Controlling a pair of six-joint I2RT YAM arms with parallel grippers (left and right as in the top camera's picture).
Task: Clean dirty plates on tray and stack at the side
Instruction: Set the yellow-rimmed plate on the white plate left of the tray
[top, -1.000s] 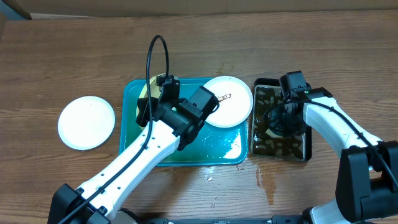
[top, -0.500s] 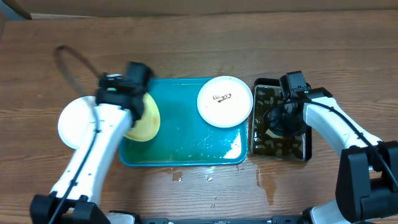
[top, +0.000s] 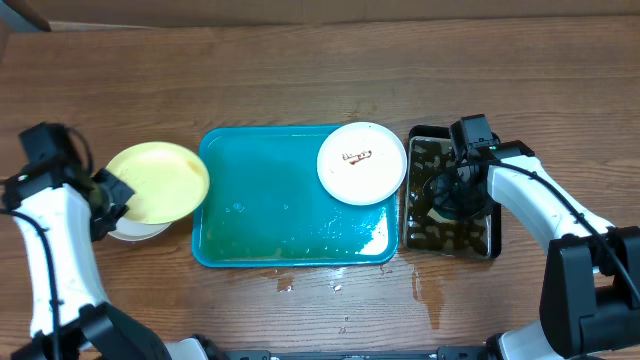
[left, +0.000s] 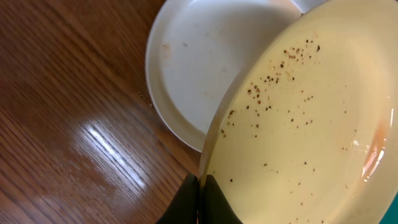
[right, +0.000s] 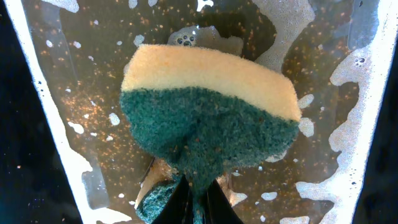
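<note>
Pincer on left nipping yellow plate, white plate half hidden beneath, right pincer clamping sponge

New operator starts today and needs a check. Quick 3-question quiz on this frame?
1. True or false: the yellow plate lies in the middle of the tray.
2. The right gripper is shut on: A) a sponge B) a plate C) nothing.
3. How many plates are on the tray?

Key:
1. False. The left gripper holds it by the rim, over a white plate left of the tray.
2. A. The sponge is held over the pan.
3. One, the sauced plate.
</note>
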